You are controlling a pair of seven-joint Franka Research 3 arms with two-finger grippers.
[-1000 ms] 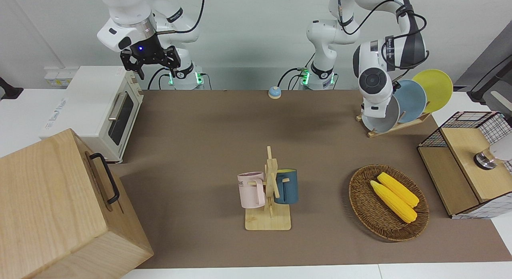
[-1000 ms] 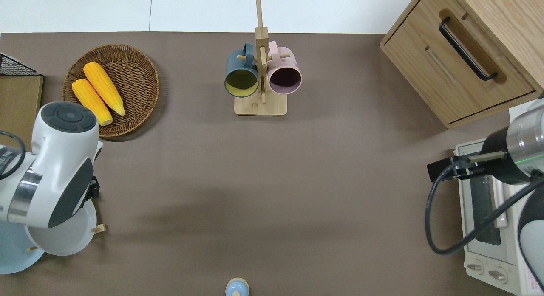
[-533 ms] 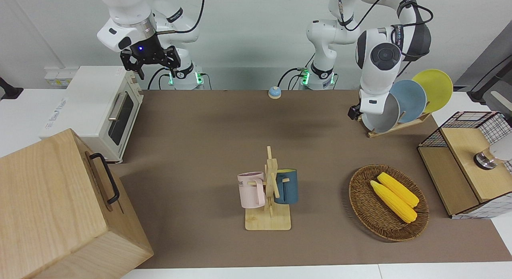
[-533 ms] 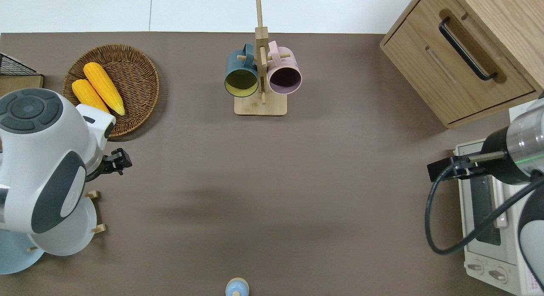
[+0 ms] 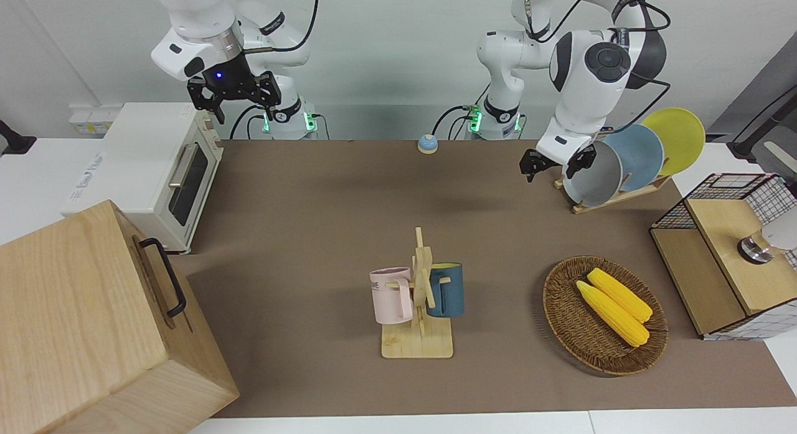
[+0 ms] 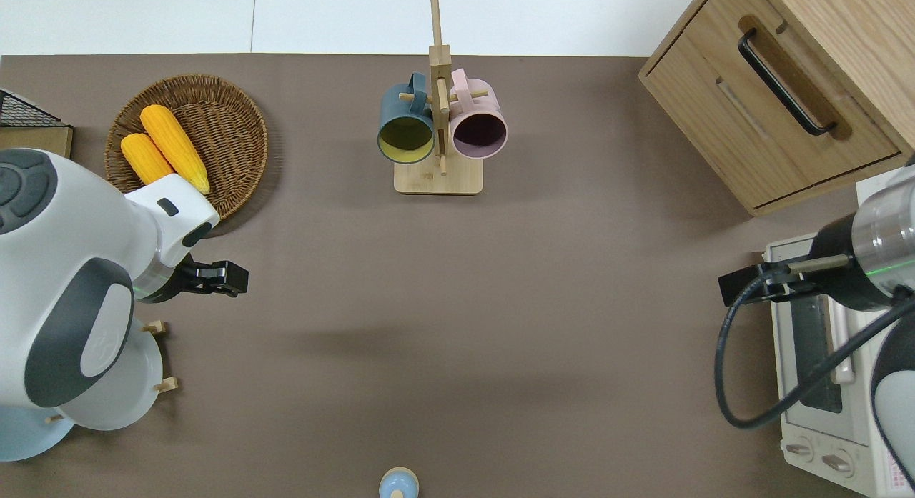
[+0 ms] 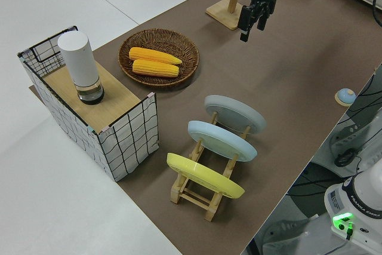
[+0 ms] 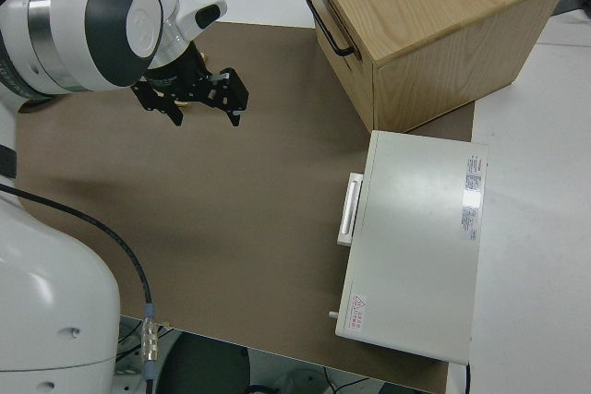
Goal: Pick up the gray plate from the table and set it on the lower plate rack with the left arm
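The gray plate (image 5: 594,182) stands tilted in the end slot of the lower plate rack (image 5: 613,198) that lies toward the middle of the table (image 5: 324,222). It also shows in the left side view (image 7: 234,113) and partly under the arm in the overhead view (image 6: 136,387). My left gripper (image 5: 551,166) is open and empty, up in the air just clear of the plate. In the overhead view the left gripper (image 6: 232,278) is over bare table beside the rack. My right gripper (image 5: 240,107) is parked and open.
A sky-blue plate (image 5: 638,157) and a yellow plate (image 5: 675,138) fill the rack's other slots. A wicker basket (image 5: 560,297) holds two corn cobs. A mug stand (image 5: 420,297), a toaster oven (image 5: 143,166), a wooden cabinet (image 5: 81,322) and a wire-sided box (image 5: 728,235) also stand on the table.
My left gripper has let go of the gray plate and drawn away from the rack toward the middle of the table. The plate stays in its slot. The right arm has not moved.
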